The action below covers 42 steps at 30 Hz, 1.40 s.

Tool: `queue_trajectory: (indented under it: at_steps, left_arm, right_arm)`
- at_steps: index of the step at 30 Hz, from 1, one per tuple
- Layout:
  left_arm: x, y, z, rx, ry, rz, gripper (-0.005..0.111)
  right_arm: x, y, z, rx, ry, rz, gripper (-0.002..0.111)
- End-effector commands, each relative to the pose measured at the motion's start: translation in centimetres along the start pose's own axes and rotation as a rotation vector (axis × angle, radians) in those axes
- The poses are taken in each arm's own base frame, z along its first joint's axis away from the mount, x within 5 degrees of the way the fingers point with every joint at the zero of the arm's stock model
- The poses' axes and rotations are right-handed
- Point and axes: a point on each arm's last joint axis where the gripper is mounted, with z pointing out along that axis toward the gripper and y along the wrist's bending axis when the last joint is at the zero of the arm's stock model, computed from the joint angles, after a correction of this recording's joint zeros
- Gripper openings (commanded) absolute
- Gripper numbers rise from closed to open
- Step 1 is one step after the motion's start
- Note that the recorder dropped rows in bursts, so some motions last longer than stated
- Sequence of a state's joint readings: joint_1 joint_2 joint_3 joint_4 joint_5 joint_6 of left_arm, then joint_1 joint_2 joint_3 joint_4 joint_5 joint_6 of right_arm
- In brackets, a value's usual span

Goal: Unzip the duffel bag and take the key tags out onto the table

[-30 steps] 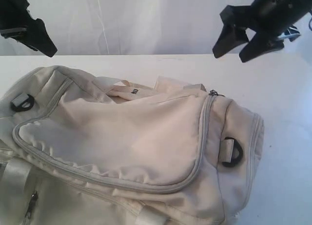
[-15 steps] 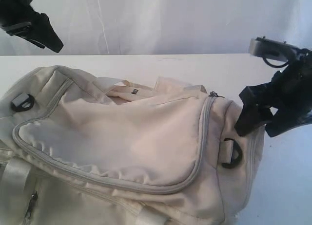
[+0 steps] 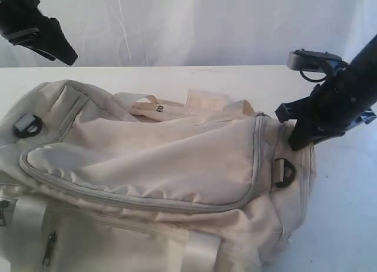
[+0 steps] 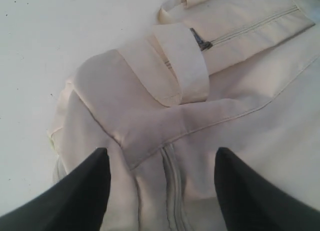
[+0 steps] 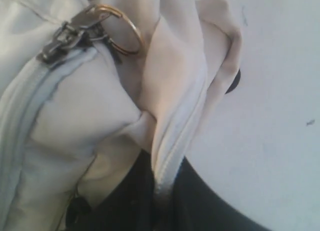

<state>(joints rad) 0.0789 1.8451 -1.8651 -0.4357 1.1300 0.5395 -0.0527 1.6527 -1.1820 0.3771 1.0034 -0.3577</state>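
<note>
The cream duffel bag (image 3: 153, 160) lies zipped shut on the white table (image 3: 347, 225). My right gripper (image 3: 293, 143) is at the bag's right end, shut on a fold of its fabric with grey zipper piping (image 5: 167, 156). Close by, the metal zipper pull (image 5: 65, 33) carries a brass ring (image 5: 122, 31). My left gripper (image 3: 62, 51) hangs open above the bag's left end. In the left wrist view the left gripper (image 4: 161, 152) is spread wide over a seam, touching nothing. The key tags are hidden.
Black D-rings sit at the bag's right end (image 3: 284, 173) and left end (image 3: 26, 126). A pale webbing strap (image 4: 182, 61) loops across the bag's end next to a side pocket zipper (image 4: 250, 28). A white backdrop stands behind the table.
My right gripper came down from the upper right to the bag's right end and closed on the fabric. The bag's top has shifted and bunched toward it. The left gripper has barely moved.
</note>
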Motion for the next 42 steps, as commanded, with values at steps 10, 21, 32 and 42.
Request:
queue_trajectory:
  at_steps: [10, 21, 32, 42]
  left_arm:
    - [-0.6, -1.7, 0.0, 0.189, -0.061, -0.043, 0.064]
    - [-4.0, -6.6, 9.4, 0.449, -0.058, 0.027, 0.064]
    - [-8.7, -9.5, 20.4, 0.639, -0.142, -0.001, 0.064]
    - [-8.7, -10.6, 23.5, 0.642, -0.143, -0.024, 0.038]
  right_arm:
    - [-5.8, -1.3, 0.0, 0.025, -0.079, -0.031, 0.003]
    - [-5.1, -0.2, -2.9, 0.027, -0.114, -0.034, 0.066]
    - [-3.5, 1.4, -6.5, 0.009, -0.125, -0.043, 0.061]
    - [-4.0, 1.3, -6.6, 0.026, -0.182, -0.042, 0.061]
